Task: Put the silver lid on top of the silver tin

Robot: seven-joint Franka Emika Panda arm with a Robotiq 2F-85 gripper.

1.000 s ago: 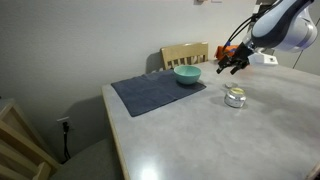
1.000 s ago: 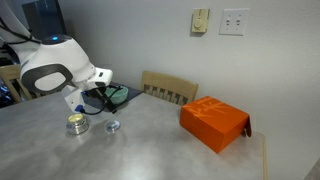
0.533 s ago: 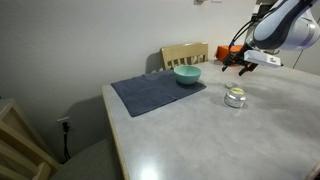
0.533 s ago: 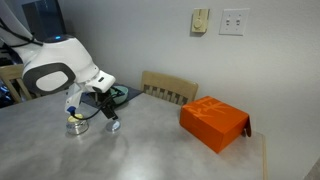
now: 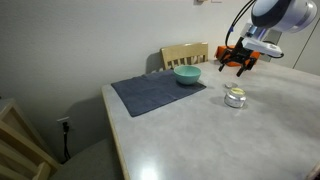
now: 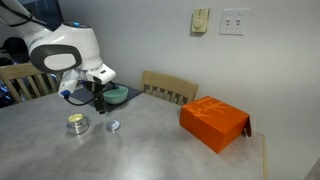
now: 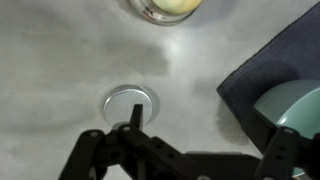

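Observation:
The silver tin (image 6: 77, 124) stands open on the grey table; it also shows in an exterior view (image 5: 235, 97) and at the top edge of the wrist view (image 7: 170, 7), with something pale yellow inside. The silver lid (image 6: 113, 126) lies flat on the table beside the tin, apart from it, and shows in the wrist view (image 7: 130, 102). My gripper (image 7: 195, 125) hangs above the table with its jaws wide open and empty. One finger (image 7: 134, 116) stands over the lid's edge. In both exterior views the gripper (image 5: 238, 62) (image 6: 97, 97) is above and just behind the lid.
A teal bowl (image 5: 187, 74) sits on a dark blue mat (image 5: 158, 93), close to the gripper and at the right of the wrist view (image 7: 290, 105). An orange box (image 6: 213, 123) stands farther along the table. A wooden chair (image 5: 185, 54) is behind the table.
The arm has shifted slightly and the gripper has stayed at about the same height above the table. The lid and the tin have not moved.

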